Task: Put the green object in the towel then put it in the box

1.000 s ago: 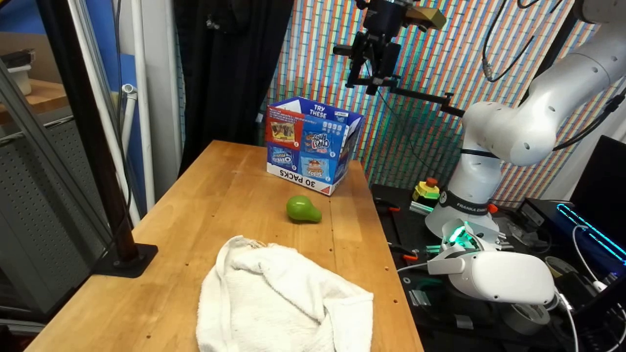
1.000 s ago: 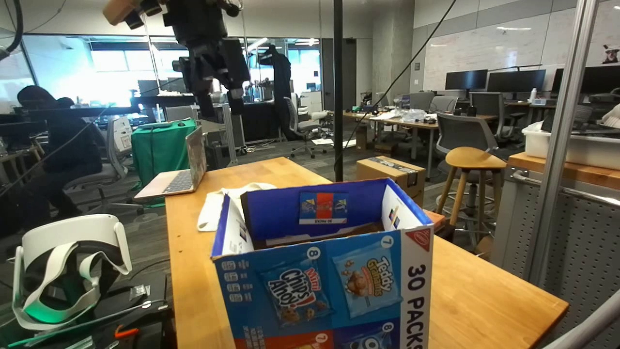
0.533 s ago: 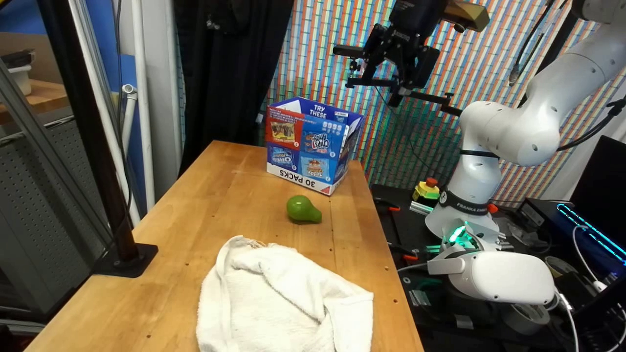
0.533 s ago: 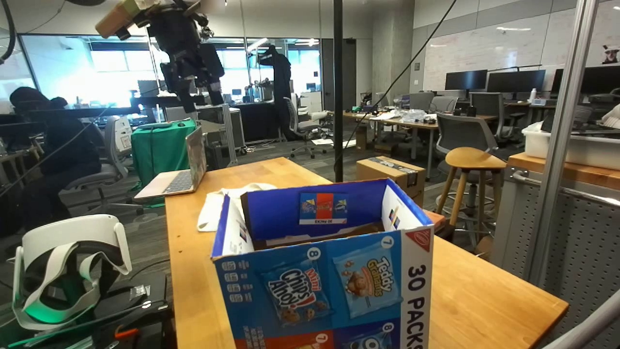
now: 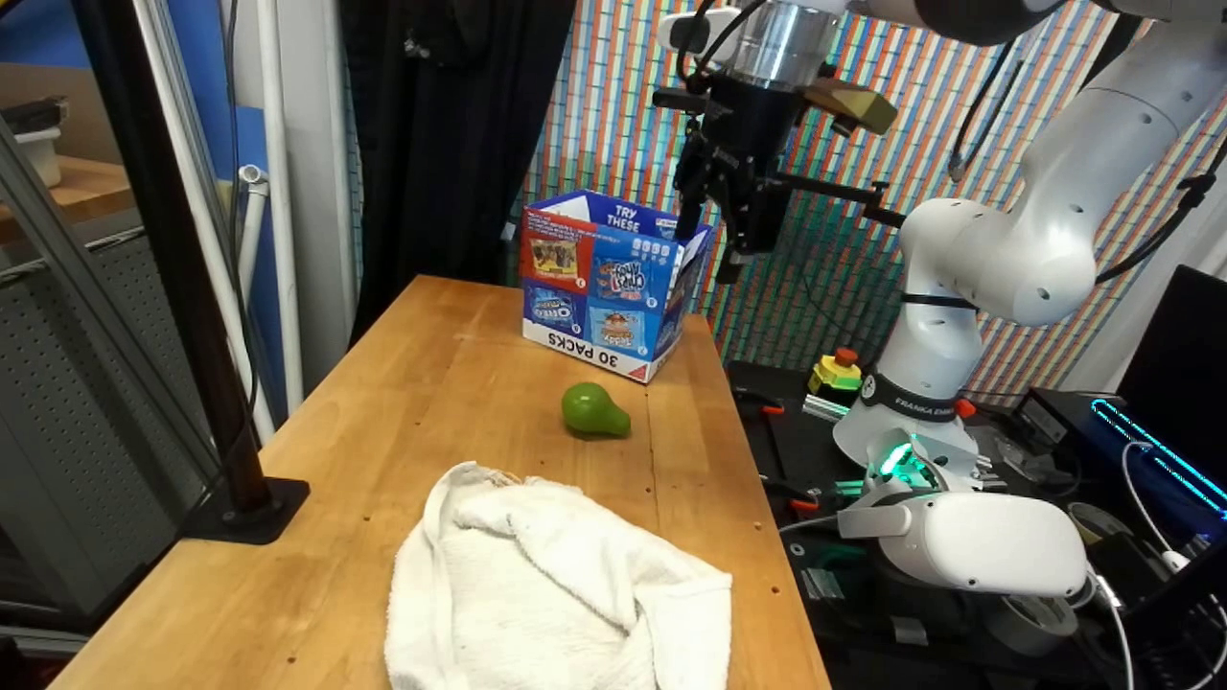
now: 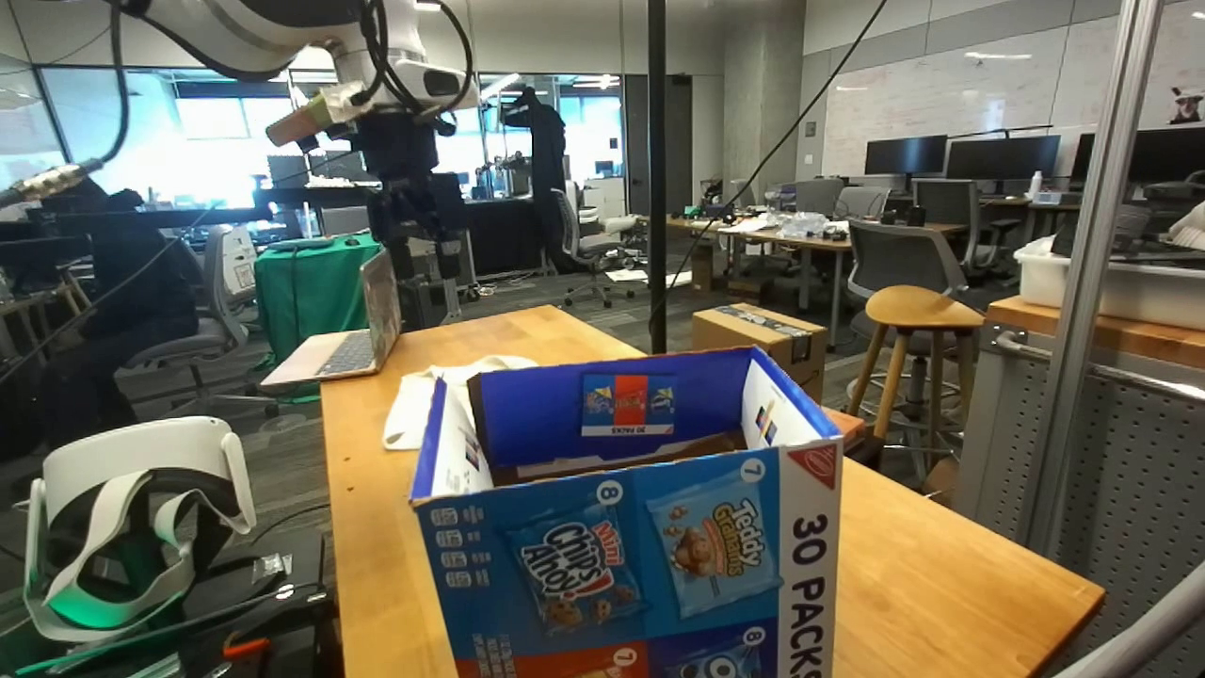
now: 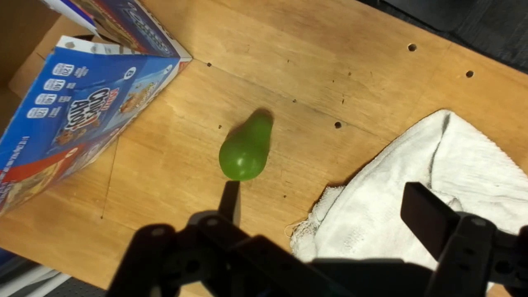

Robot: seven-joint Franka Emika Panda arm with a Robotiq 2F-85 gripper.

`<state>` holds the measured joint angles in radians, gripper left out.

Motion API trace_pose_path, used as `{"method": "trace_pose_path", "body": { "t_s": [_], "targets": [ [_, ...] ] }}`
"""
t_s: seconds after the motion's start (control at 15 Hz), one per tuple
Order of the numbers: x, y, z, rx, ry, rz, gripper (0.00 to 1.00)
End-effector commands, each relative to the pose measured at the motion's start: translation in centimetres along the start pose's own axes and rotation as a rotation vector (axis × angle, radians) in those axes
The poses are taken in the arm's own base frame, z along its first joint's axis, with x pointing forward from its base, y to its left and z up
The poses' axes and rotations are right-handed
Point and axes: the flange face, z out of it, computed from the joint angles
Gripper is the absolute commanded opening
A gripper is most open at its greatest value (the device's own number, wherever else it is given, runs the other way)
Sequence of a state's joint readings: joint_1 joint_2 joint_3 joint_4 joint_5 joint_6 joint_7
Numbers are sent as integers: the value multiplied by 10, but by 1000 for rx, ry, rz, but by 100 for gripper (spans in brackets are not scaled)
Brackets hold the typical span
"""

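Wide apart and holding nothing, the claw (image 7: pixel 324 202) hangs above the surface (image 5: pixel 460 383), where the green pear (image 5: pixel 594 410) lies on its side between the snack box (image 5: pixel 613 287) and the white towel (image 5: pixel 551 585), touching neither. The pear's smooth, tapering body may roll or squirt away if the grip lands off-centre or pinches the narrow neck. Later, the towel's loose folds could let the pear slip out, or snag on the box's rim.

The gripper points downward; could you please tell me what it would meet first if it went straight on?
Probably the table beside the pear, though depth is unclear and the open gripper might brush the pear first.
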<state>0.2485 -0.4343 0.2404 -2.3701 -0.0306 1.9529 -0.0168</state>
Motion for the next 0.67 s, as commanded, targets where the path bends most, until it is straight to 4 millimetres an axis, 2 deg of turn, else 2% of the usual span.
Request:
{"method": "trace_pose_path", "body": {
  "t_s": [0.0,0.33,0.6],
  "targets": [
    [25,16,22,35,9,40,100],
    [46,52,70,45,13,71,100],
    [58,60,103,52,9,101,100]
  ]
}}
